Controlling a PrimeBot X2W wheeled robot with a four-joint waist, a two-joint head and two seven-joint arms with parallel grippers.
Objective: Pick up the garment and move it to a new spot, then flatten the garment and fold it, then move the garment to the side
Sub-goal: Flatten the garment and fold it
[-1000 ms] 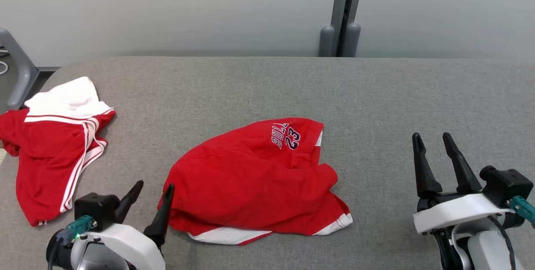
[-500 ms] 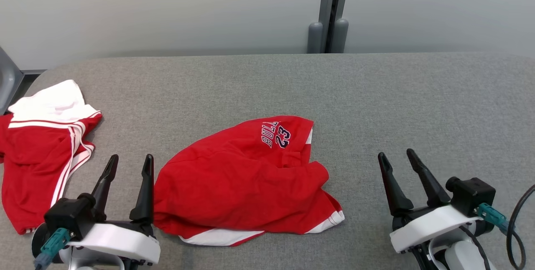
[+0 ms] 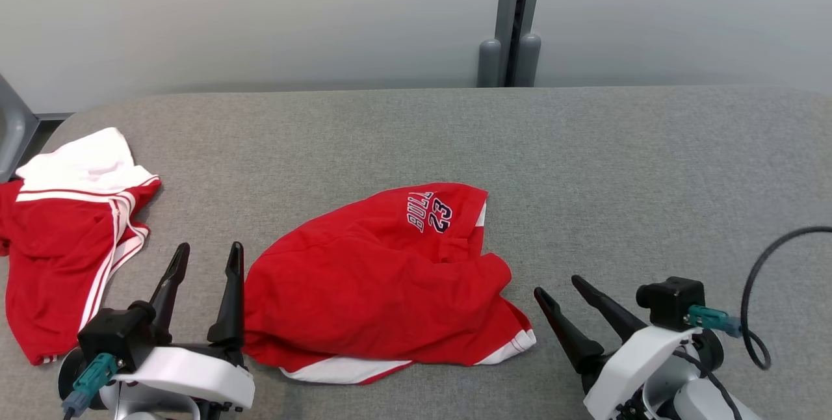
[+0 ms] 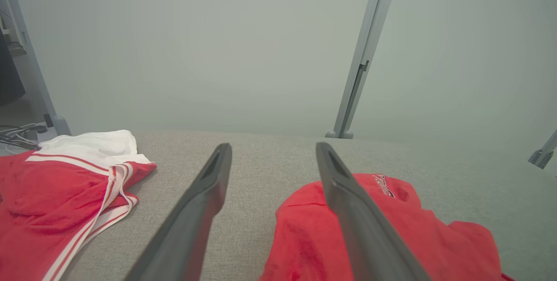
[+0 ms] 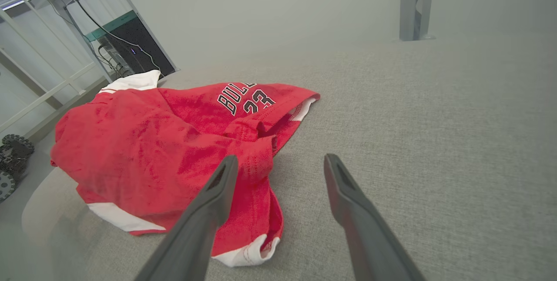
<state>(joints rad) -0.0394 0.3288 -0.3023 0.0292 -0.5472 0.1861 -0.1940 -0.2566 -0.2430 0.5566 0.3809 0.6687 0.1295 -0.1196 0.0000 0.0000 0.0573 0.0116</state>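
garment [image 3: 377, 277] print: end hidden | striped cloth [image 3: 52, 264]: cut L edge | cable [image 3: 751, 272]: cut R edge

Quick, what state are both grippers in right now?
Left gripper: open, empty, beside the crumpled red printed shorts.
Right gripper: open, empty, near those shorts.

One marking is legible, on the crumpled red fabric garment with white trim [image 3: 383, 290]. It is a dark, white-outlined print [image 3: 429, 212] near the garment's far edge. It reads "BULL" over the number "23". The word's end runs into a fold, so any further letters cannot be read.
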